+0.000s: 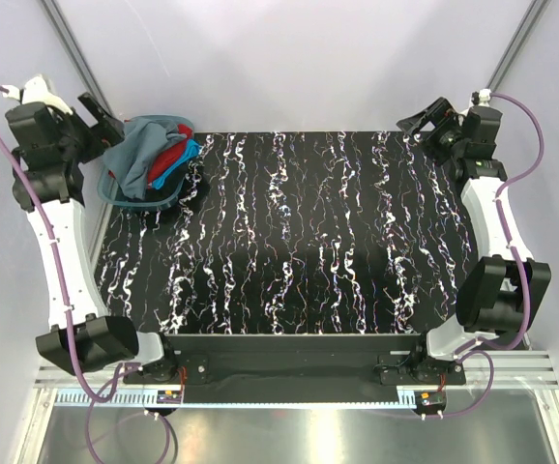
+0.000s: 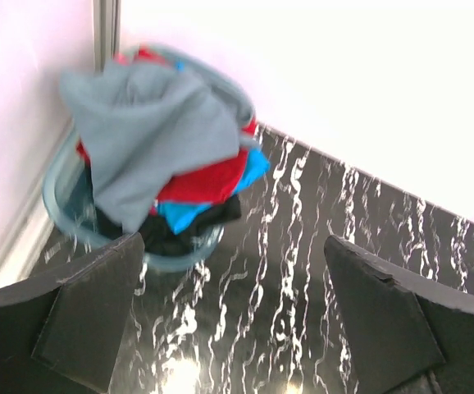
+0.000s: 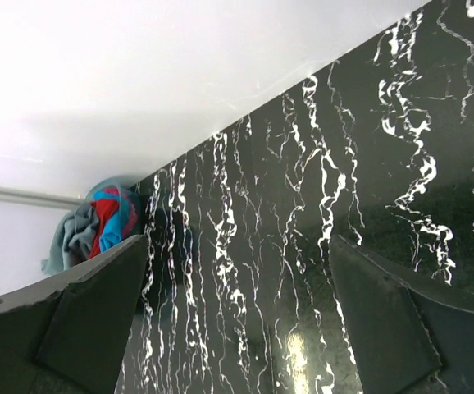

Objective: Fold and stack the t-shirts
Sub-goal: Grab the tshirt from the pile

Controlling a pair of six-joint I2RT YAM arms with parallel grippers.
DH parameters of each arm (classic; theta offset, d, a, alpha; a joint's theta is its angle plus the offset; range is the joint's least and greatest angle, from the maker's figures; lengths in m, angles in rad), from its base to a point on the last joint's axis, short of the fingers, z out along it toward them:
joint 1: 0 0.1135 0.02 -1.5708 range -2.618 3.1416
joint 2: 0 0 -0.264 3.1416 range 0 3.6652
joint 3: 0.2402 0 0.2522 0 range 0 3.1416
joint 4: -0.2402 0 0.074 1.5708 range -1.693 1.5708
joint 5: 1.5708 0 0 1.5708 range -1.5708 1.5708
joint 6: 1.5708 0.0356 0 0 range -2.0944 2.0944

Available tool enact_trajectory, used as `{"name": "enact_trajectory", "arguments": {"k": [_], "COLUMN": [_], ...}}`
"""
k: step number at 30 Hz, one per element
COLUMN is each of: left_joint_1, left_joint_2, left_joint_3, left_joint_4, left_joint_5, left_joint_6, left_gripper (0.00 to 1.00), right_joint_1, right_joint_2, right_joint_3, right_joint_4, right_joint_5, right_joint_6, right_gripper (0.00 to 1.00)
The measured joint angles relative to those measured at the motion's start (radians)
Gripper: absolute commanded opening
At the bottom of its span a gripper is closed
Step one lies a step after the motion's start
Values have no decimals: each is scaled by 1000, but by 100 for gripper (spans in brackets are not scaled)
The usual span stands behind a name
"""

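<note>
The t-shirts lie piled in a teal-blue basket (image 1: 117, 198) at the table's far left corner. A slate grey-blue tee (image 1: 136, 155) is on top, over a red tee (image 1: 168, 158) and a bright blue tee (image 1: 185, 153). The left wrist view shows the grey tee (image 2: 143, 131), the red tee (image 2: 208, 182) and the blue tee (image 2: 189, 212). My left gripper (image 1: 102, 118) is open and empty, just left of the pile. My right gripper (image 1: 421, 122) is open and empty at the far right corner. No pink tee shows.
The black marbled table (image 1: 299, 232) spreads between the arms. White walls close in the back and sides, with metal posts (image 1: 72, 48) at the far corners. The basket's rim (image 2: 167, 261) shows in the left wrist view, and the pile (image 3: 97, 226) in the right wrist view.
</note>
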Motion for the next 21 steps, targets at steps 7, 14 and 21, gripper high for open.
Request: {"name": "enact_trajectory", "arguments": {"k": [7,14,21], "left_joint_1": [0,-1,-2], "left_joint_2": [10,10,16], "left_joint_3": [0,-127,-135], "left_joint_4": [-14,-48,-60], "left_joint_5": [-8,-63,-127], "left_joint_6": [37,44,29], "left_gripper": [99,98,96], "right_joint_1": [0,0,0], "right_joint_2": [-6,-6,-6], "right_joint_3": [0,0,-2], "right_joint_4": [6,12,11], "right_joint_5": [53,69,94], "right_joint_6": [20,39,21], "right_gripper": [100,100,100]}}
